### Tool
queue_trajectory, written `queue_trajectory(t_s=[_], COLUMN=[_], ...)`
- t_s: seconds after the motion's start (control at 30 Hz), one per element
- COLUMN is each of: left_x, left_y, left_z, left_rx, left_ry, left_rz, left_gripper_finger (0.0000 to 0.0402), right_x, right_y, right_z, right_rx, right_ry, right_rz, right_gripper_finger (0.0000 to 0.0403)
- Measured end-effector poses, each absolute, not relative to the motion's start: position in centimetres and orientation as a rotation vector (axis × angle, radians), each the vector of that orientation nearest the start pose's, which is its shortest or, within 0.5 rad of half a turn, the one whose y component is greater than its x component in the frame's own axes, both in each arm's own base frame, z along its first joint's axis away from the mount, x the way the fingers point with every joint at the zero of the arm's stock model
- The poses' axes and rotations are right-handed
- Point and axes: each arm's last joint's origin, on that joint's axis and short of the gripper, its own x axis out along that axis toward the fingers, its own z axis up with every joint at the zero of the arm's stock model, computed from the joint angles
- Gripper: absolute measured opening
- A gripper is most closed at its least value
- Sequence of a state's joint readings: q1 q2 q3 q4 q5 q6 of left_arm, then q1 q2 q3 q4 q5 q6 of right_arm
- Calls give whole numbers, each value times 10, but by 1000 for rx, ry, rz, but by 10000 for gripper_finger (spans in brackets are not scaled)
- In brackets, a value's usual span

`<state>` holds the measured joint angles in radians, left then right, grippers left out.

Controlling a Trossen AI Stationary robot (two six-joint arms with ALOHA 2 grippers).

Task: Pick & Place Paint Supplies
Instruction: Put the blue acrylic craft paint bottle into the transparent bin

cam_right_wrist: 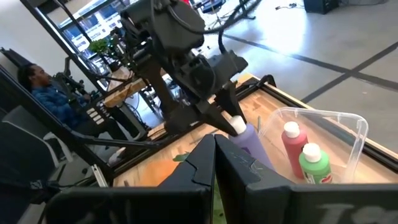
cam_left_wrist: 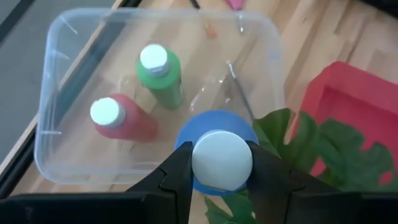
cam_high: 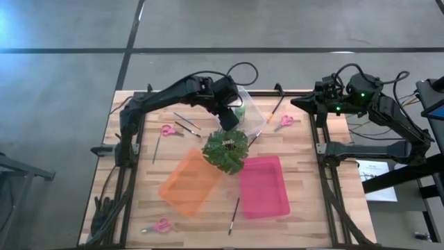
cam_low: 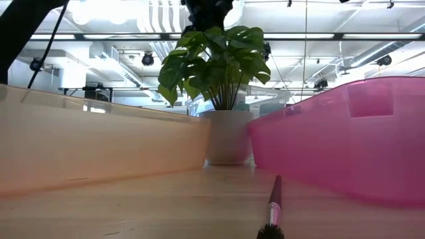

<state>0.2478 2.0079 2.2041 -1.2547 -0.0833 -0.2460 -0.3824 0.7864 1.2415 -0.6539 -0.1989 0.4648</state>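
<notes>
While the left gripper (cam_left_wrist: pixel 222 163) clamps the blue-purple bottle (cam_left_wrist: pixel 217 149) by its white cap above the clear tray (cam_left_wrist: pixel 50 93), frame centre, the right gripper (cam_right_wrist: pixel 214 163), upper right, sits closed.

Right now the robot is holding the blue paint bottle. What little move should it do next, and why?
Probably lower it a little into the clear tray. The left gripper grips the blue bottle by its white cap, above the tray's edge, where the green bottle and red bottle already stand.
</notes>
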Motion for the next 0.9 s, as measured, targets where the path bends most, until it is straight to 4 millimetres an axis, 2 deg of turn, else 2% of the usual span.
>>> queue_trajectory(t_s=[0.6, 0.9], left_x=[407, 410], left_y=[105, 105], left_z=[312, 298], left_rx=[-349, -336], left_ry=[1059, 1051], left_rz=[493, 514], left_gripper_finger=[122, 122], right_x=[115, 115], right_y=[-40, -40], right_z=[433, 433], right_rx=[509, 501], right_ry=[147, 148], right_rz=[-224, -224], right_gripper_finger=[8, 8])
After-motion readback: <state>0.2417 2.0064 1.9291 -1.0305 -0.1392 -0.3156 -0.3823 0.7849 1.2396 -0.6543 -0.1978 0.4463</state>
